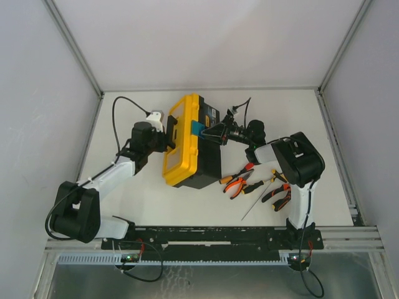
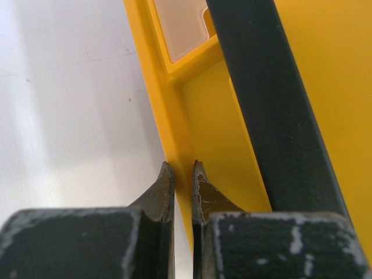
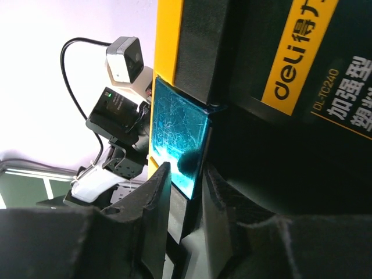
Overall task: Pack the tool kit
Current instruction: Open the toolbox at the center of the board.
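The toolbox stands mid-table with its yellow lid [image 1: 182, 140] on the left and its black body [image 1: 211, 163] on the right. My left gripper [image 1: 167, 139] is shut on the lid's left rim; in the left wrist view [image 2: 181, 168] the yellow rim [image 2: 152, 87] runs between the jaws, beside the black handle [image 2: 264, 99]. My right gripper [image 1: 211, 132] is at the teal latch [image 1: 197, 129]. In the right wrist view the gripper [image 3: 186, 174] is closing its jaws around the latch's [image 3: 174, 131] lower end. Orange-handled pliers [image 1: 237, 182] lie right of the box.
More pliers [image 1: 278, 196], a thin long screwdriver [image 1: 257, 202] and a short one [image 1: 252, 186] lie on the table right of the box, near the right arm. The left arm's camera and cable [image 1: 153, 116] sit just left of the lid. White walls enclose the table.
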